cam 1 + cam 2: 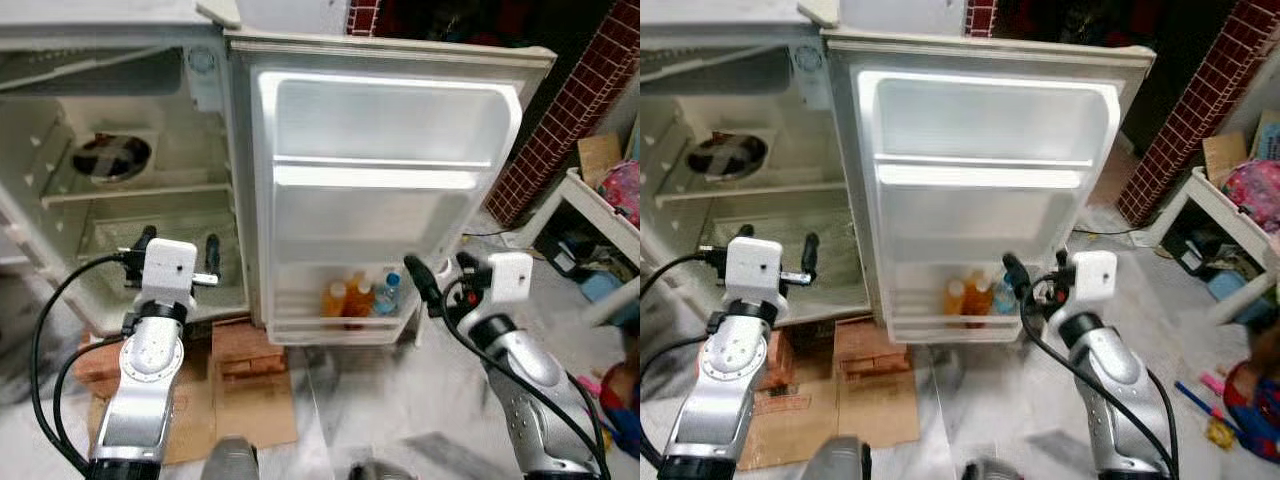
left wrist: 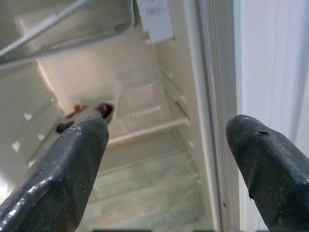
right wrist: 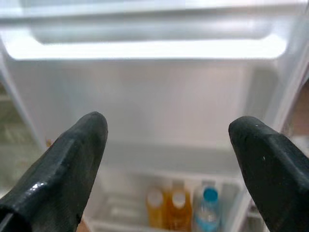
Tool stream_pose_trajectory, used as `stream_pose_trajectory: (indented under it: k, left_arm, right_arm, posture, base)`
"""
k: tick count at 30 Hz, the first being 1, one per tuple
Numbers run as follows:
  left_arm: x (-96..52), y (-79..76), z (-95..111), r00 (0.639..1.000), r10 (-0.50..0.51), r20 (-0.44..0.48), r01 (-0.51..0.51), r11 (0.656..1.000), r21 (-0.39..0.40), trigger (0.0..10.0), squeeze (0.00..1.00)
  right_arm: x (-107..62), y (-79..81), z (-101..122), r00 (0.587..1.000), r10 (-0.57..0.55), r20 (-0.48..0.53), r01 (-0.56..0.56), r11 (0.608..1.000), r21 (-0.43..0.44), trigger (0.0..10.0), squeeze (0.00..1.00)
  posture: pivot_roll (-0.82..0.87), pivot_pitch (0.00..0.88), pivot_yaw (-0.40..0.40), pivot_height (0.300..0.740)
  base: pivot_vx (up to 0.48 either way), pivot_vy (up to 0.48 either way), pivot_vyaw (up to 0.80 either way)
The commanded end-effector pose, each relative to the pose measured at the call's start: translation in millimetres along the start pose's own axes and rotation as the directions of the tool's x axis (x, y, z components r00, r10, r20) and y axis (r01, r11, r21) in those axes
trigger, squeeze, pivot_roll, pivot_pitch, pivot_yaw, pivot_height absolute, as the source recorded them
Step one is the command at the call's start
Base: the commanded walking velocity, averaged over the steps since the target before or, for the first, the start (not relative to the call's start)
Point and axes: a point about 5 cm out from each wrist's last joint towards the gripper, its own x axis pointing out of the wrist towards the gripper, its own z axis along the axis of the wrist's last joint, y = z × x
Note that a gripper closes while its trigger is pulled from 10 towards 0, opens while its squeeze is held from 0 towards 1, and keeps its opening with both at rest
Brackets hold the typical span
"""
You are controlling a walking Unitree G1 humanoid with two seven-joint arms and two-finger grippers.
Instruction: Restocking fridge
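With the fridge door [image 1: 385, 190] swung wide, three bottles [image 1: 360, 297] stand in its bottom rack. The right gripper [image 1: 440, 270], jaws apart and empty, hangs just beside that rack; the left gripper [image 1: 180, 252], likewise spread, faces the cabinet beside the door. Restocking seems between items; fetching another comes next.

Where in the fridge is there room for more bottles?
The door's upper shelf looks bare. The bottom door shelf has room left of the two orange bottles and water bottle. A bowl sits on the shelf inside; below looks free.
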Motion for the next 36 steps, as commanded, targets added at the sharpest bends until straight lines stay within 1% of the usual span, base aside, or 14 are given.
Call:
stream_pose_trajectory:
  k: [1, 3, 13, 14, 15, 18, 19, 24, 26, 28, 30, 31, 34, 36]
  left_arm:
    - [3.0, -0.3, 7, 1.0, -0.004, 0.022, 0.005, 1.0, -0.011, 10.0, 0.0]
    - [3.2, 0.3, 8, 1.0, -0.005, 0.025, 0.005, 1.0, -0.01, 10.0, 0.0]
    - [2.4, 0.5, 7, 1.0, 0.013, 0.02, -0.013, 1.0, -0.028, 10.0, 0.0]
    - [2.5, 0.3, 7, 1.0, 0.016, 0.018, -0.016, 0.999, -0.028, 10.0, 0.0]
    - [2.5, 0.3, 7, 1.0, 0.016, 0.018, -0.016, 0.999, -0.028, 10.0, 0.0]
    - [3.1, 0.2, 6, 1.0, 0.019, 0.016, -0.019, 0.999, -0.03, 10.0, 0.0]
    - [3.4, 0.1, 6, 1.0, 0.02, 0.017, -0.019, 0.999, -0.03, 10.0, 0.0]
    - [3.5, 0.0, 6, 1.0, 0.026, 0.016, -0.025, 0.999, -0.024, 10.0, 0.0]
    - [5.1, 0.2, 6, 0.999, 0.033, 0.016, -0.033, 0.999, -0.019, 10.0, 0.0]
    - [7.3, 1.0, 7, 0.999, 0.047, 0.015, -0.046, 0.999, -0.029, 10.0, 0.0]
    - [8.2, 1.5, 7, 0.998, 0.053, 0.014, -0.053, 0.998, -0.035, 10.0, 0.0]
    - [8.9, 2.4, 8, 0.998, 0.062, 0.009, -0.061, 0.997, -0.044, 10.0, 0.0]
    - [10.0, 2.1, 7, 0.998, 0.062, 0.006, -0.062, 0.997, -0.046, 10.0, 0.0]
    - [9.9, 1.9, 6, 0.998, 0.066, 0.003, -0.066, 0.996, -0.053, 10.0, 0.0]
  right_arm:
    - [2.7, -2.3, 2, 1.0, -0.002, -0.001, 0.002, 1.0, -0.012, 10.0, 0.0]
    - [3.8, -2.0, 2, 1.0, 0.003, 0.001, -0.003, 1.0, -0.012, 10.0, 0.0]
    - [15.4, 1.4, 2, 1.0, 0.031, 0.001, -0.031, 0.999, -0.018, 10.0, 0.0]
    - [18.0, 1.8, 0, 0.998, 0.055, -0.01, -0.056, 0.998, -0.023, 10.0, 0.0]
    - [18.0, 1.8, 0, 0.998, 0.055, -0.01, -0.056, 0.998, -0.023, 10.0, 0.0]
    - [21.3, -1.7, -7, 0.996, 0.069, -0.051, -0.069, 0.998, 0.0, 10.0, 0.0]
    - [22.8, -6.2, -10, 0.995, 0.071, -0.063, -0.071, 0.997, 0.001, 10.0, 0.0]
    - [28.5, -12.6, -15, 0.988, 0.116, -0.103, -0.118, 0.993, -0.016, 10.0, 0.0]
    - [36.7, -15.3, -9, 0.992, 0.104, -0.077, -0.109, 0.992, -0.069, 10.0, 0.0]
    - [45.6, -17.6, -1, 0.996, 0.079, -0.039, -0.082, 0.994, -0.077, 10.0, 0.0]
    - [49.2, -17.1, 3, 0.997, 0.076, -0.017, -0.077, 0.993, -0.086, 10.0, 0.0]
    - [54.1, -15.2, 8, 0.997, 0.075, 0.005, -0.075, 0.994, -0.083, 10.0, 0.0]
    - [58.8, -10.7, 15, 0.995, 0.089, 0.041, -0.085, 0.993, -0.087, 10.0, 0.0]
    - [58.7, -9.2, 14, 0.995, 0.089, 0.05, -0.084, 0.992, -0.097, 10.0, 0.0]
  posture:
    - [0.07, 0.0, -0.064, 0.74]
    - [0.07, 0.0, -0.065, 0.74]
    - [0.08, 0.0, -0.066, 0.74]
    - [0.08, 0.0, -0.066, 0.74]
    - [0.08, 0.0, -0.066, 0.74]
    - [0.08, 0.0, -0.064, 0.74]
    - [0.08, 0.0, -0.064, 0.74]
    - [0.09, 0.0, -0.063, 0.74]
    - [0.09, 0.0, -0.064, 0.74]
    - [0.09, 0.0, -0.065, 0.74]
    - [0.09, 0.0, -0.065, 0.74]
    - [0.09, 0.0, -0.063, 0.74]
    - [0.09, 0.0, -0.059, 0.74]
    - [0.09, 0.0, -0.057, 0.74]
  base:
    - [0.0, 0.0, 0.0]
    - [0.0, 0.0, 0.0]
    - [0.0, -0.45, 0.0]
    - [0.0, -0.48, 0.0]
    - [0.0, -0.48, 0.0]
    - [0.0, -0.48, 0.0]
    - [0.0, -0.48, 0.0]
    - [0.0, -0.48, 0.0]
    - [0.0, -0.474, 0.0]
    - [0.0, -0.463, 0.0]
    - [0.0, -0.461, 0.0]
    - [0.0, -0.461, 0.0]
    - [0.0, -0.459, 0.0]
    - [0.0, -0.366, 0.0]
